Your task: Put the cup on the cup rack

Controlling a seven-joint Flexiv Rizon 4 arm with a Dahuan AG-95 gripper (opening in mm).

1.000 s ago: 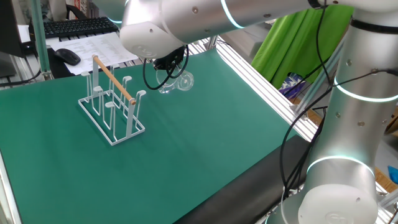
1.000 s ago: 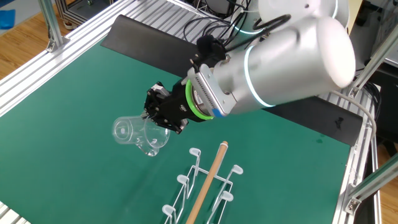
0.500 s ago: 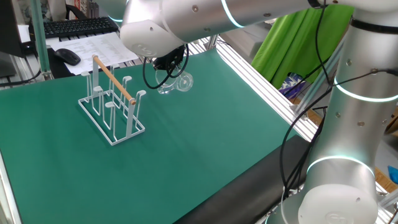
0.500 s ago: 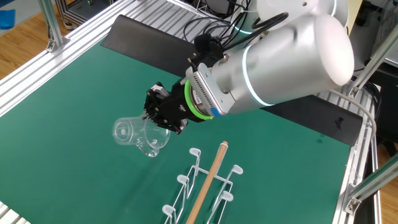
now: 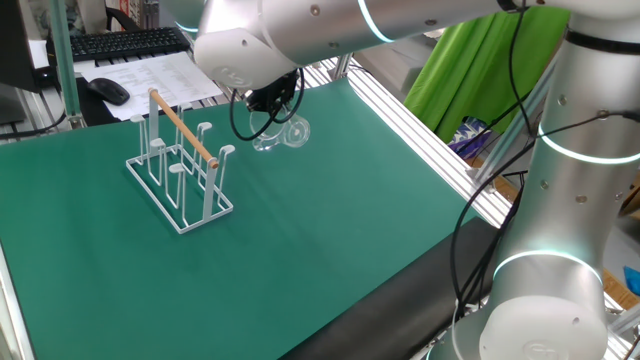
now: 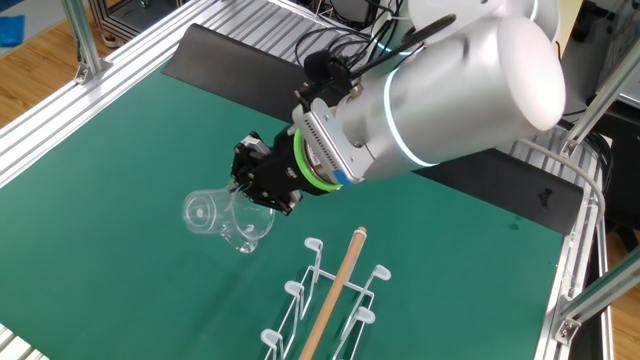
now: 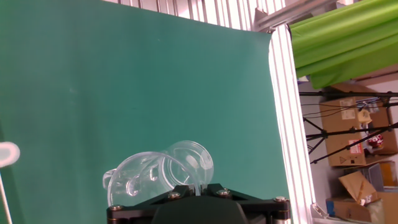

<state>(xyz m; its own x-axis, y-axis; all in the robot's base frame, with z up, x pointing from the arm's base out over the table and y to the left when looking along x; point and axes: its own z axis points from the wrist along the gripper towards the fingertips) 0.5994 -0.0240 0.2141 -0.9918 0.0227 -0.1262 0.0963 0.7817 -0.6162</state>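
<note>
The cup [image 6: 222, 216] is a small clear glass mug, held tilted on its side above the green mat. My gripper [image 6: 262, 187] is shut on its rim, which shows pinched between the black fingers in the hand view, where the cup [image 7: 160, 174] fills the lower middle. In one fixed view the cup [image 5: 283, 134] hangs below the arm's wrist, to the right of the cup rack [image 5: 181, 158]. The cup rack [image 6: 325, 296] is white wire with upright pegs and a wooden rod on top; it stands empty on the mat.
A green mat [image 5: 300, 230] covers the table, framed by aluminium rails [image 5: 420, 130]. A keyboard [image 5: 125, 42], mouse [image 5: 108, 90] and papers lie beyond the far edge. Green cloth [image 5: 480, 60] hangs at the right. One white rack peg tip [image 7: 7, 153] shows at the hand view's left edge.
</note>
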